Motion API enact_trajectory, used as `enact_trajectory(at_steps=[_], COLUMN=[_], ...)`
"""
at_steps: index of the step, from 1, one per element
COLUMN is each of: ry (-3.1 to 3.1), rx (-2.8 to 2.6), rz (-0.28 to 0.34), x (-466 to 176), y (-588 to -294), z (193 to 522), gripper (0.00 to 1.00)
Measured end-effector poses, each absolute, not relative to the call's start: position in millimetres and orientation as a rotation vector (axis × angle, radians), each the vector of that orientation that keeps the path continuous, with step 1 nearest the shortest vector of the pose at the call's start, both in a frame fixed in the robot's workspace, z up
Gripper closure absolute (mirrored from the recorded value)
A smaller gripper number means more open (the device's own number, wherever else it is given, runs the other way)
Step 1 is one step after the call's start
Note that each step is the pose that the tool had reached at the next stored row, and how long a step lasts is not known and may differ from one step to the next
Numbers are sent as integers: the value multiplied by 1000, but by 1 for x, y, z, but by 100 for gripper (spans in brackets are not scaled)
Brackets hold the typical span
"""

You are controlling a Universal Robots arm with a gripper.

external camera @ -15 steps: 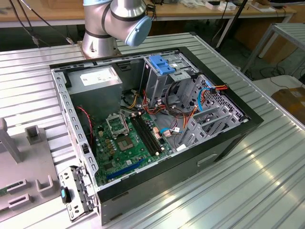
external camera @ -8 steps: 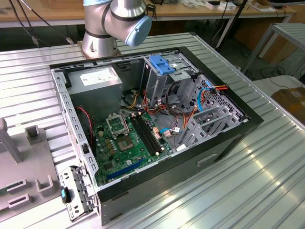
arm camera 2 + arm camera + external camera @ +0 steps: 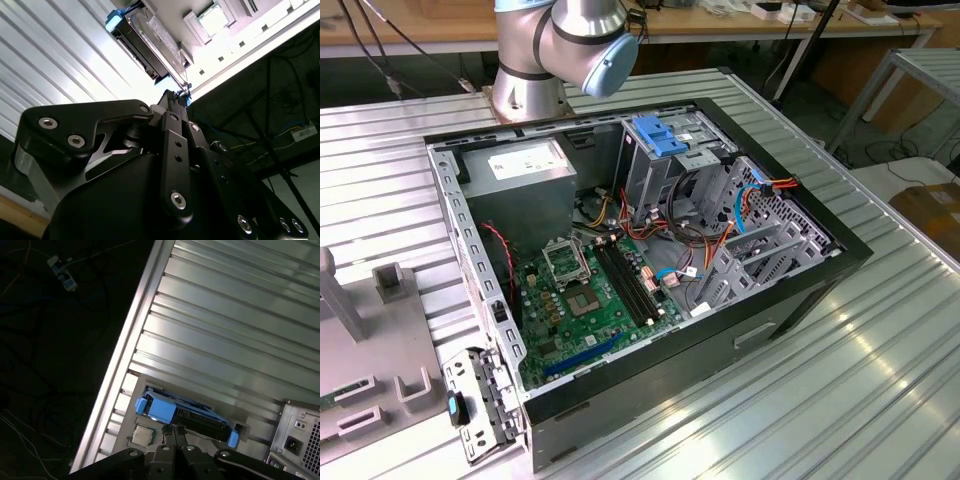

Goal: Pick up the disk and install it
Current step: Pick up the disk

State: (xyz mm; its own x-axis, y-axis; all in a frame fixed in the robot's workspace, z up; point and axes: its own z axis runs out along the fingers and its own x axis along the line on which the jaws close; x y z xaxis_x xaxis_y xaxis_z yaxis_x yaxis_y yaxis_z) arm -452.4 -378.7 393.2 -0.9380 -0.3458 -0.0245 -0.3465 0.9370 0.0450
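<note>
In the exterior view, we see grey holders (image 3: 390,285) on the ribbed metal desk (image 3: 840,400) at the exterior view's left. Next comes the open computer case (image 3: 800,300), lying on its side. It shows a grey power box (image 3: 525,165), the green motherboard (image 3: 590,300) and, further toward the exterior view's right, a blue latch plate (image 3: 665,135) on the drive cage. The arm (image 3: 560,50) rises behind the case.

In the first wrist view, the disk (image 3: 187,412), dark with bright blue rails, sits in a pale tray near the desk's edge. A small square chip (image 3: 142,435) lies just beside it, and the case's rear panel (image 3: 300,435) stands near. The end effector (image 3: 175,431) points at the disk's long side with its fingers pressed together and nothing between them. The tips are well above the disk, and they do not touch it.

The second wrist view shows the same closed end effector (image 3: 177,96) coming to a point well above the disk (image 3: 145,40), with the chip (image 3: 212,20) beyond it.
</note>
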Motion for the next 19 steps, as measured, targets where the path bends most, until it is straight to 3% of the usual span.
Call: enact_trajectory(at_steps=[19], ry=[2899], rx=[-1196], rz=[78], x=[-453], y=[-379], z=[393], gripper=[89])
